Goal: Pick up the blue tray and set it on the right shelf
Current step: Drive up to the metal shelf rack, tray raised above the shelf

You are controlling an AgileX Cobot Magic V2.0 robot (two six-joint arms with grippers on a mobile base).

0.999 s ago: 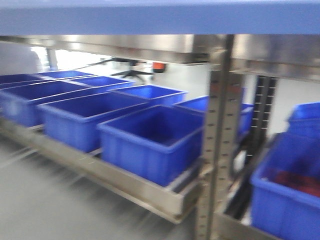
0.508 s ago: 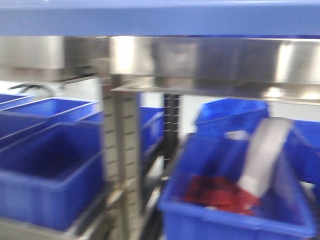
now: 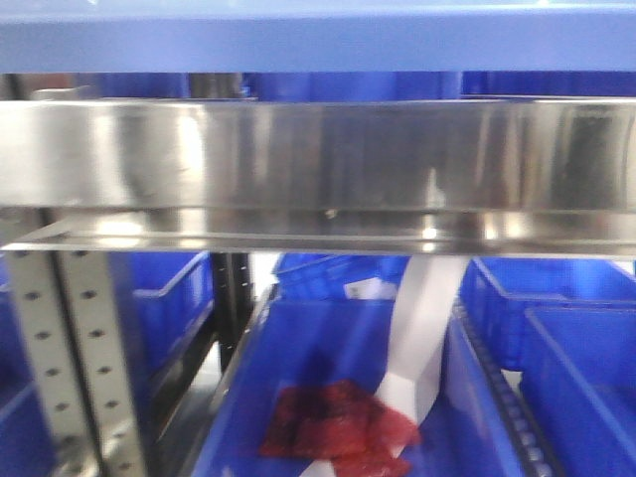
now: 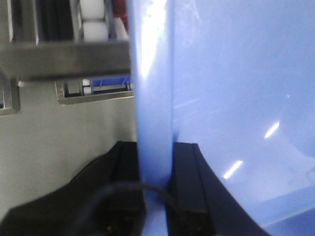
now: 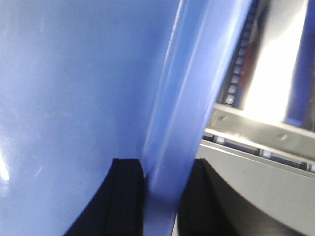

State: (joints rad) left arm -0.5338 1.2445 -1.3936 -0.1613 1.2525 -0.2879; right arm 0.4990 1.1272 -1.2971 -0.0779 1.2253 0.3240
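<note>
**Held on both sides**

Front view: the blue tray (image 3: pixel 318 40) spans the top edge, and the right shelf (image 3: pixel 318 159) shows its steel lip just below.

Left wrist: the left pincer (image 4: pixel 155 157) is clenched on the tray rim, with the tray floor to its right.

Right wrist: the right pincer (image 5: pixel 162 177) is clenched on the rim, with the tray floor to its left.

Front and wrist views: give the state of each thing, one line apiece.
Glossy light-blue plastic tray: gripped by its rim on both sides.
Left gripper: shut on the rim.
Right gripper: shut on the rim.
Shiny stainless-steel shelf: top hidden.
Deep dark-blue plastic bin: holds a red item and a white strip.
</note>
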